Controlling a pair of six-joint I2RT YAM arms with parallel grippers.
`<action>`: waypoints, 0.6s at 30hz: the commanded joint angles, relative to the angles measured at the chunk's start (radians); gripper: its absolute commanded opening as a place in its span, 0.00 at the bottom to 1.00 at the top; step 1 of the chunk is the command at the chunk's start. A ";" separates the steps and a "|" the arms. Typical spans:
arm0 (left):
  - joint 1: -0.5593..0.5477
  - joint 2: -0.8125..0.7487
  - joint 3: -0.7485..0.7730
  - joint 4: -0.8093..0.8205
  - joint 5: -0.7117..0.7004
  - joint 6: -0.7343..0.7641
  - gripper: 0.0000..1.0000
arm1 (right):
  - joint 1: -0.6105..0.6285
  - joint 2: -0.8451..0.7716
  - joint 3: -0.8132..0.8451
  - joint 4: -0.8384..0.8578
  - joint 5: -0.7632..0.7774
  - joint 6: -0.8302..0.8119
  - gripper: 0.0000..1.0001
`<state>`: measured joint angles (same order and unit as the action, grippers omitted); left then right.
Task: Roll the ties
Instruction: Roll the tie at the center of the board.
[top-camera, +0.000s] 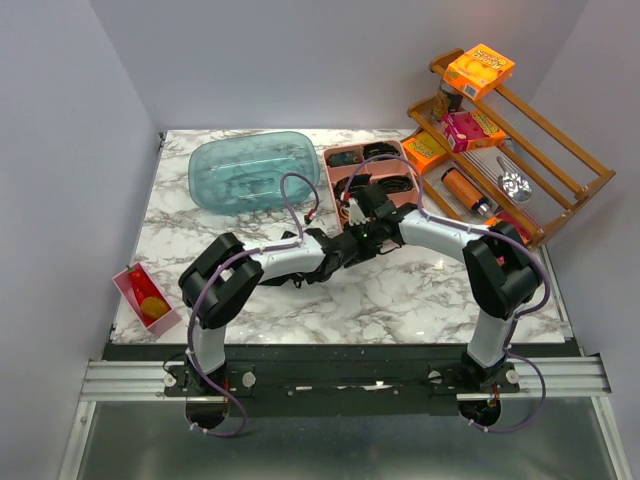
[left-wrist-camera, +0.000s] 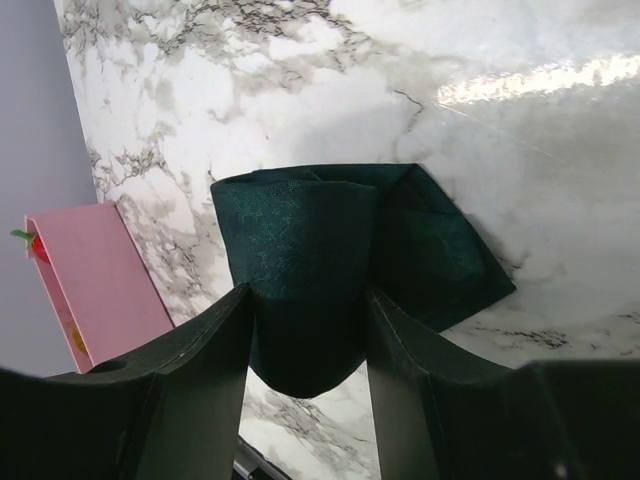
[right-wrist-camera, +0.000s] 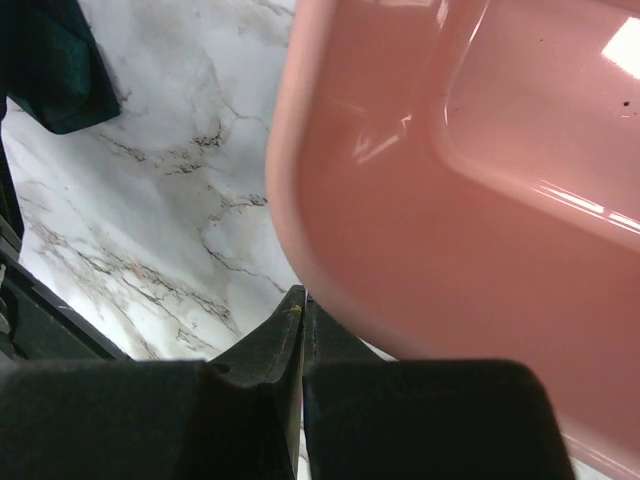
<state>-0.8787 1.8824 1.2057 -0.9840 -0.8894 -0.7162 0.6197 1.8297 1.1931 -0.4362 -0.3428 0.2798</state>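
Within left claw (left-wrist-camera: 307, 296), one tie (left-wrist-camera: 330, 240)

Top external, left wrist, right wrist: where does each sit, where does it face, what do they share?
Top external: above and behind, looking down on the table; left arm and right arm show whole.
Left wrist: on the left arm, looking down past the left gripper, half open around the tie.
Right wrist: on the right arm, looking down past the shut right gripper at the tray wall.
Shared: both wrist views show the tie and table; top and right wrist show the tray.
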 joint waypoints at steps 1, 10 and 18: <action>-0.023 0.011 0.012 0.062 0.027 0.015 0.57 | -0.011 -0.026 -0.016 0.022 -0.021 0.004 0.11; -0.029 -0.118 -0.100 0.304 0.268 0.121 0.68 | -0.011 -0.014 -0.012 0.024 -0.028 0.001 0.10; 0.012 -0.252 -0.130 0.358 0.306 0.126 0.77 | -0.009 -0.027 0.019 0.028 -0.073 -0.013 0.11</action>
<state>-0.8970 1.7153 1.1000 -0.7029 -0.6445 -0.5926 0.6147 1.8294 1.1866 -0.4259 -0.3672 0.2787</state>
